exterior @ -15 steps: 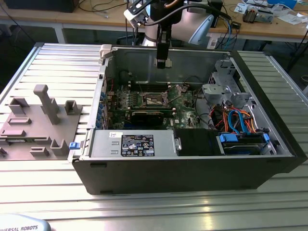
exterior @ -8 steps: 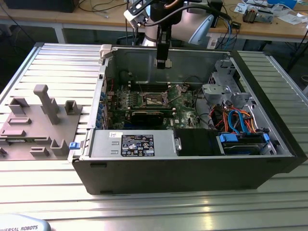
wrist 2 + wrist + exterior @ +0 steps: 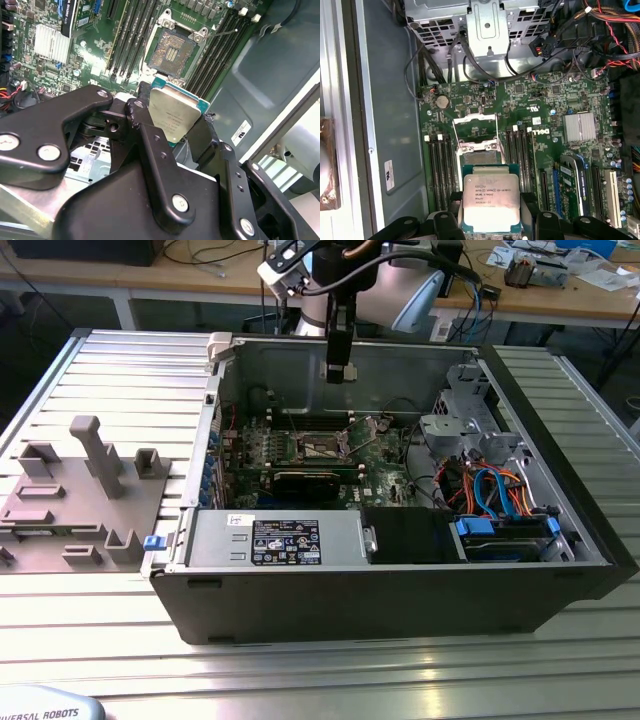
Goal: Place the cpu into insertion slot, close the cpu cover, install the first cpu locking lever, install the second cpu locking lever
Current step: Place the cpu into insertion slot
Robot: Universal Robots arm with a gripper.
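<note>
My gripper [image 3: 340, 372] hangs above the open black computer case [image 3: 400, 590], shut on the cpu [image 3: 176, 114], a flat square chip with a silvery top and a green edge. In both wrist views the black fingers [image 3: 142, 117] clamp two opposite sides of the cpu [image 3: 491, 202]. The insertion slot [image 3: 172, 52] lies open on the green motherboard [image 3: 375, 455] between the memory slots, its contacts bare, below the chip and a little off to one side. The cpu cover [image 3: 477, 146] stands raised at the socket's far edge. A thin wire lever [image 3: 225, 32] sticks out beside the socket.
A metal drive cage [image 3: 487, 25] with black cables borders the board. A finned heatsink [image 3: 579, 126] and expansion cards [image 3: 570, 180] sit nearby. The power supply [image 3: 280, 538] and blue-cabled drives [image 3: 500, 530] fill the case front. A grey fixture [image 3: 85, 490] lies on the exterior view's left.
</note>
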